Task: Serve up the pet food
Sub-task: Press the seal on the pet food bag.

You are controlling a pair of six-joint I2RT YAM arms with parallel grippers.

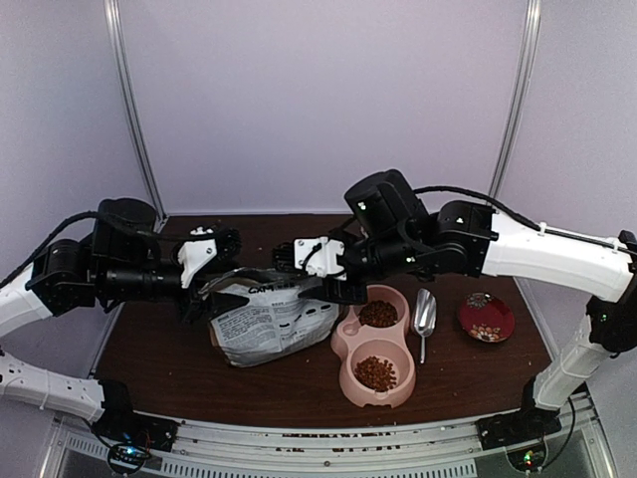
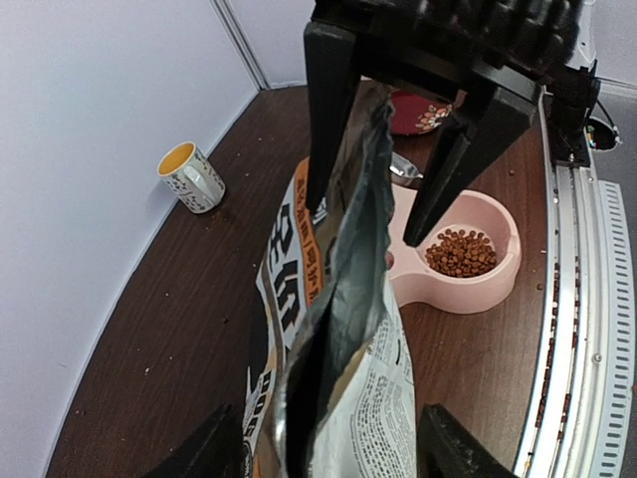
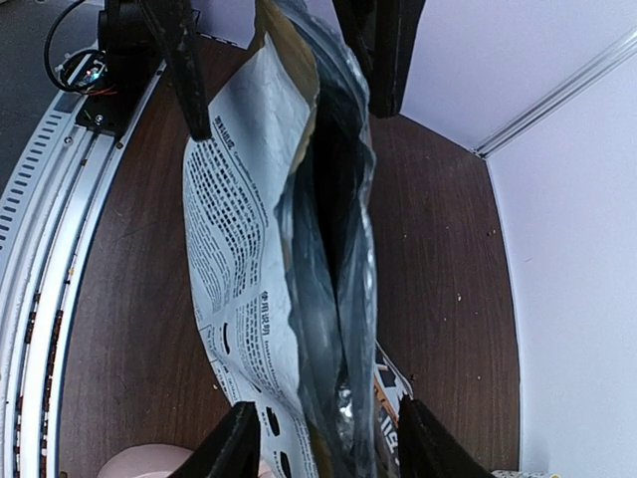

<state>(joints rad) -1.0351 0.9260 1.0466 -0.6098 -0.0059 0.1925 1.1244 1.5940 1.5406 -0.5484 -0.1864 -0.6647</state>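
Observation:
The pet food fills both hollows of the pink double bowl [image 1: 346, 337]: one heap in the far hollow [image 1: 378, 314], one in the near hollow [image 1: 375, 372]. The left wrist view shows one heap [image 2: 461, 252]. The paper bag [image 1: 261, 321] lies left of the bowl with its foil-lined mouth gaping. My left gripper [image 1: 207, 292] is open, its jaws on either side of the bag's mouth [image 2: 333, 329] without pinching it. My right gripper [image 1: 333, 287] is open too and straddles the same mouth [image 3: 333, 299] from the opposite end.
A metal scoop [image 1: 425, 314] lies right of the bowl. A red dish [image 1: 487, 317] with a few pellets stands further right. A yellow-lined mug [image 2: 192, 177] stands by the wall. Crumbs dot the brown table.

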